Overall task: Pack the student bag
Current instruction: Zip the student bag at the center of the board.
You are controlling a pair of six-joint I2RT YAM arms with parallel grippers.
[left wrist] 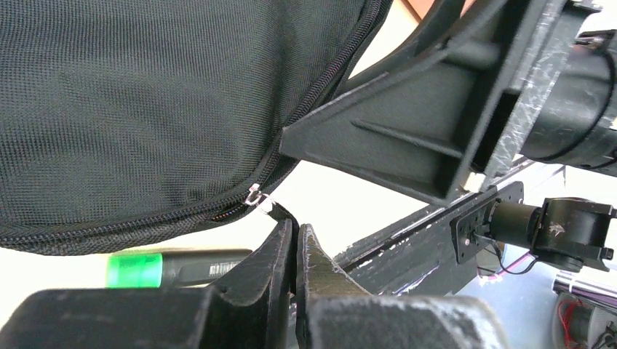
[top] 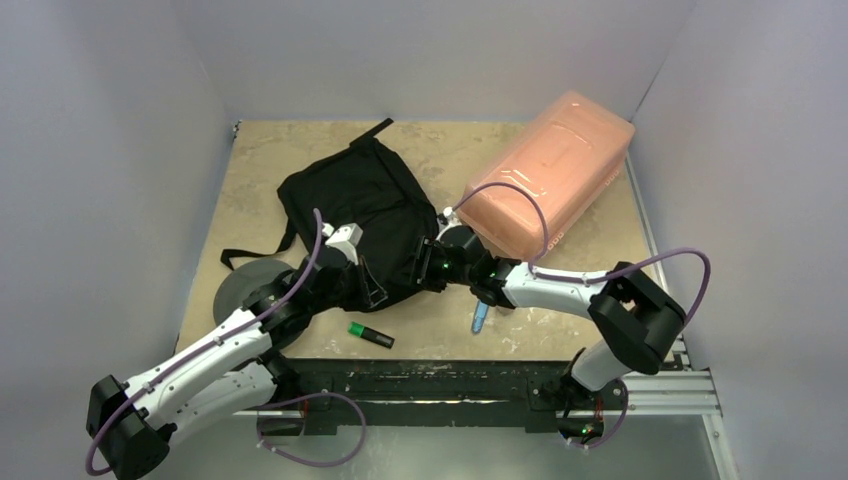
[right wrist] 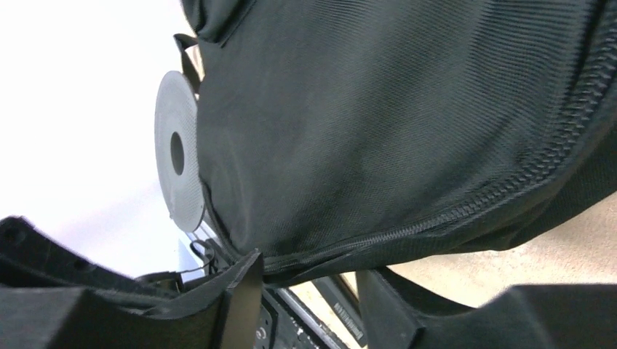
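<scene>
Black fabric fills the middle of the worktop (top: 290, 150) in the overhead view: the student bag (top: 350, 200) lies with its long axis running near to far, and you have both arms meeting at its near edge. A pink plastic box (top: 550, 175) sits far right, a green marker (top: 370, 335) lies just near of the bag, and a grey foam ring (top: 240, 285) shows at its near-left corner.

From the left wrist, your left jaws are pressed together on what looks like the pull tab (left wrist: 275, 209), a short black loop leading to the silver slider (left wrist: 253, 195) just beyond their tips. The zipper (left wrist: 145, 222) runs away to the left along the bag's lower hem and curves up to the right. The bag hangs above and beyond the jaws, lifted off the worktop here.

From the right wrist, your right jaws stand spread, one finger (right wrist: 244, 298) on each side of the same zipped hem, which crosses just past their tips. You cannot tell whether they touch the fabric.

The left arm is the one on the pull, so the coming move likely turns on drawing it along the track, not across it, with the right jaws bracing the hem.
</scene>
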